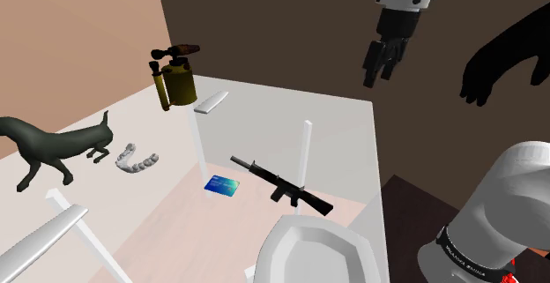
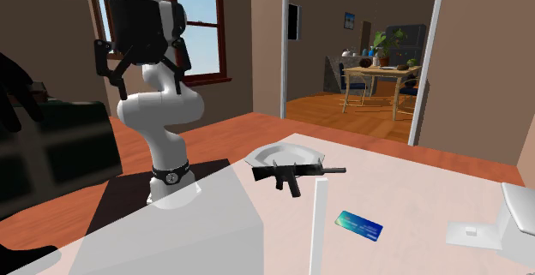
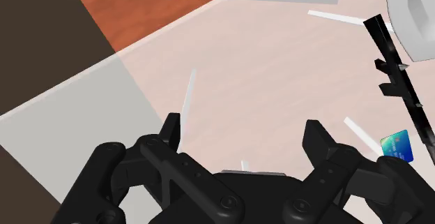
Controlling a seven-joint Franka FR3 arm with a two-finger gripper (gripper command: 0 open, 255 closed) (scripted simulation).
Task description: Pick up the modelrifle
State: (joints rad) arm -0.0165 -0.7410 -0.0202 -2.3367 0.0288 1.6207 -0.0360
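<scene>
The hand [image 3: 242,126], nearest, hangs spread wide and empty, well clear of the counter [image 1: 344,131], where the black rifle [image 1: 282,186] lies flat at the shoulder view's lower centre beside a blue card [image 1: 222,185], judged light, rigid, best gripped across its thicker middle.

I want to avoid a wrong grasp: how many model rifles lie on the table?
1. The black model rifle lies on the tabletop between the blue card and the white dish. Another could be hidden outside these views.
</scene>
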